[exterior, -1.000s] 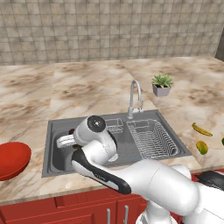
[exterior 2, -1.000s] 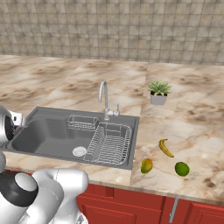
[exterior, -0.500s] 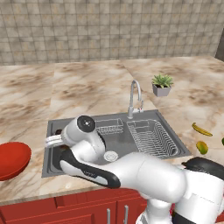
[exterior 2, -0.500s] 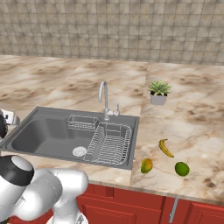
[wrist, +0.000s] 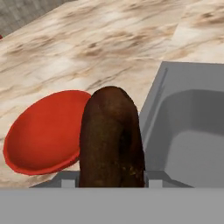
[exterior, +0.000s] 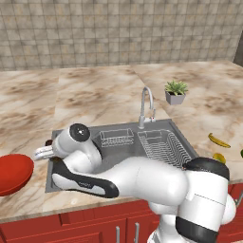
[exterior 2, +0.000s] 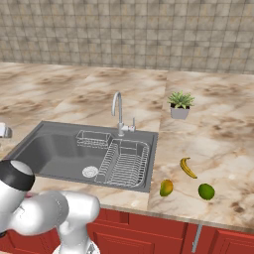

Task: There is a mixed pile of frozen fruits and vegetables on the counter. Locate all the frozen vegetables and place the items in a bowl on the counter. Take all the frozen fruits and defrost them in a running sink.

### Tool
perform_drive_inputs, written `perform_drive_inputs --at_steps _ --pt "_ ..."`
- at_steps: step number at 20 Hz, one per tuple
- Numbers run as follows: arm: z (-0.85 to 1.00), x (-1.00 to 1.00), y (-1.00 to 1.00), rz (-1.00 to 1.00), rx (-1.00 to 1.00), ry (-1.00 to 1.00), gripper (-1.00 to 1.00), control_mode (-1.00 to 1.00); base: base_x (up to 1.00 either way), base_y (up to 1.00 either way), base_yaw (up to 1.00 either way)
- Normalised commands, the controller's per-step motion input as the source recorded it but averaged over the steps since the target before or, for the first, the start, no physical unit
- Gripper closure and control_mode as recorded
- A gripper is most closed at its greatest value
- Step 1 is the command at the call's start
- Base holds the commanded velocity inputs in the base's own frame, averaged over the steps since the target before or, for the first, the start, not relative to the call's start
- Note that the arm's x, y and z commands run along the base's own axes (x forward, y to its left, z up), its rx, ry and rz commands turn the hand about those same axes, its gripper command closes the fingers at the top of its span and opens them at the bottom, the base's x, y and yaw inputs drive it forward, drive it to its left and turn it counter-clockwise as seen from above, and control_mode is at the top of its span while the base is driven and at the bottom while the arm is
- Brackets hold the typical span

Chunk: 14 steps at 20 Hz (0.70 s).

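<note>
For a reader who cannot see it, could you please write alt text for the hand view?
A dark brownish oblong item stands clamped between the gripper fingers, close to the camera. Behind it to the left, a glossy red bowl sits on the marble counter; to the right is the grey sink basin.

Red bowl (exterior: 14, 173) sits just inside the left edge — finger tips show on either side of the dark brownish item (wrist: 111, 140) held up close.

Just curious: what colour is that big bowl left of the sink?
Glossy red; the bowl shows best in the hand view.
</note>
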Motion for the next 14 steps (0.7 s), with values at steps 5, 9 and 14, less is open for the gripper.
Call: perform_drive_inputs --at_steps 5,9,14 --pt "0.2 0.0 0.45 0.05 0.0 0.0 1.0 -1.0 0.0 0.0 0.0" --pt "0.06 0.0 0.49 0.05 0.0 0.0 1.0 -1.0 0.0 0.0 0.0" --pt "-0.02 0.0 0.53 0.06 0.0 0.0 1.0 -1.0 0.0 0.0 0.0"
